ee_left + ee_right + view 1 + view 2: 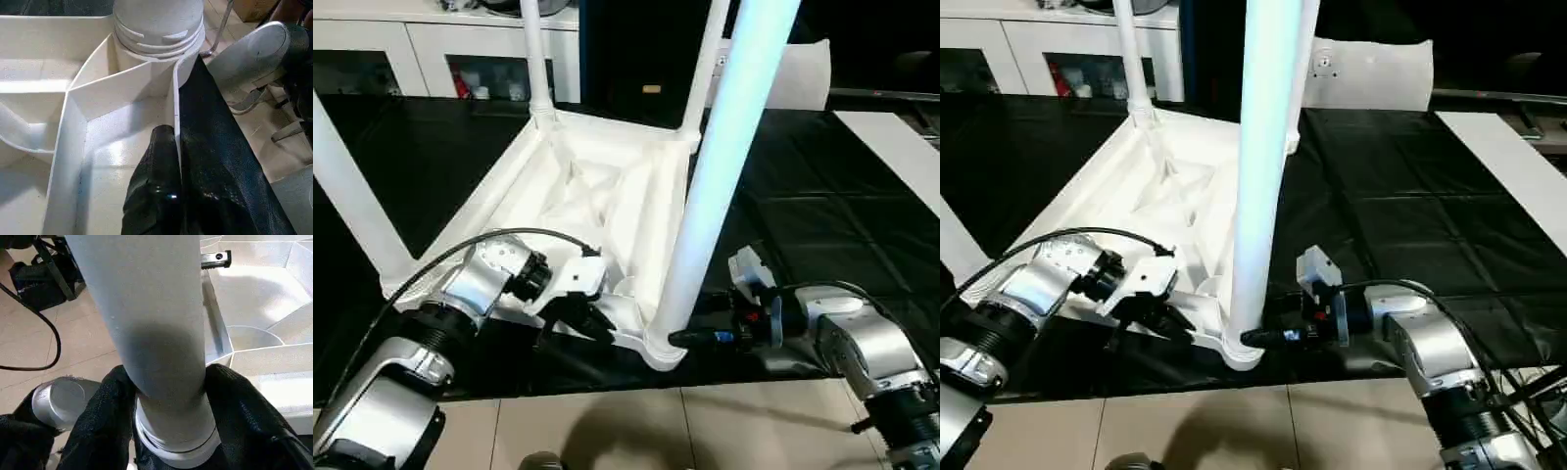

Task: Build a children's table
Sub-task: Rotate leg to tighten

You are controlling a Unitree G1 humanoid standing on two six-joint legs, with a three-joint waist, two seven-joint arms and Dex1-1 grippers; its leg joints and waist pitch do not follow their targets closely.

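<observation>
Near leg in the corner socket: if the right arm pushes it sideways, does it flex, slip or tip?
Likely stiff: the near leg is a thick, straight tube. It may slip, since its surface looks smooth and glossy between the right gripper fingers. Tipping seems unlikely: its base sits in the corner socket, while the left gripper pinches the tabletop rim.

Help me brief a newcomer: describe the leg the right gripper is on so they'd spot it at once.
Find the upside-down white tabletop on the black mat. At its corner nearest the robot stands the leg, the right gripper clasping its base. Unlike the other legs, it rises closest to the camera and looks thickest, tinted bluish.
</observation>
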